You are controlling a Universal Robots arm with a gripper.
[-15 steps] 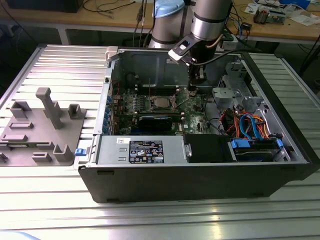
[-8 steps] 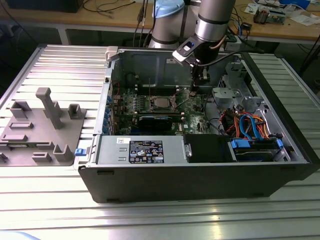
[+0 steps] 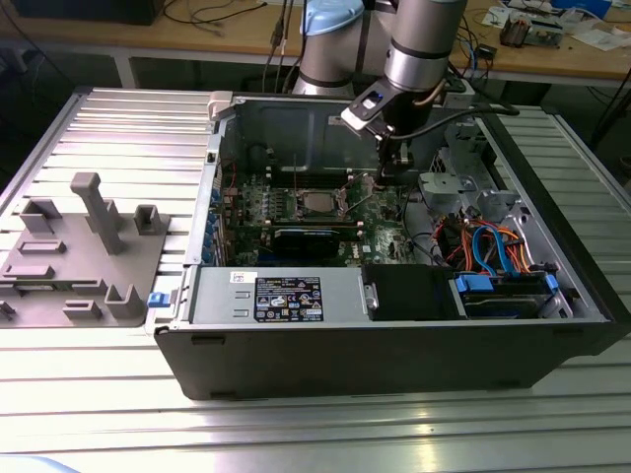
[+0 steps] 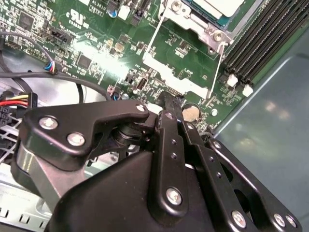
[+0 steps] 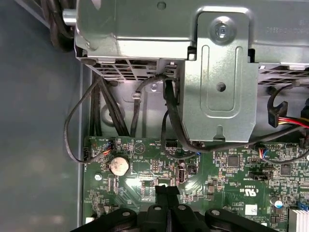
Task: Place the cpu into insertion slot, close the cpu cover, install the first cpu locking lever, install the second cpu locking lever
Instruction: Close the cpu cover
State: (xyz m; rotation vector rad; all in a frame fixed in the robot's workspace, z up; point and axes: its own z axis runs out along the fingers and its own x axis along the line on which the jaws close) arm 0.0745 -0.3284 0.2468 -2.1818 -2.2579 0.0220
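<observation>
The insertion slot (image 3: pixel 315 204) sits on the green board in the open computer case. The cpu (image 3: pixel 316 203) lies in it, silver top up, also seen in the second wrist view (image 4: pixel 219 5). The silvery cpu cover (image 4: pixel 195 20) is swung open, off the chip. Its two thin side arms (image 4: pixel 150 44) (image 4: pixel 217 70) run from the socket out over the board. My gripper (image 3: pixel 383 177) hangs over the board to the exterior view's right of the socket, near a coin battery (image 4: pixel 191 113). Its black fingers (image 5: pixel 166 191) are pressed together, shut on nothing.
Black memory slots (image 4: pixel 260 43) run beside the socket. A grey metal bracket (image 5: pixel 217 87) and black cables (image 5: pixel 171 116) stand beyond the gripper. A silvery-grey power-supply box (image 3: pixel 409 291) and a drive bay with blue cables (image 3: pixel 493 256) fill the case front. A grey fixture (image 3: pixel 89 251) lies outside the case on the exterior view's left.
</observation>
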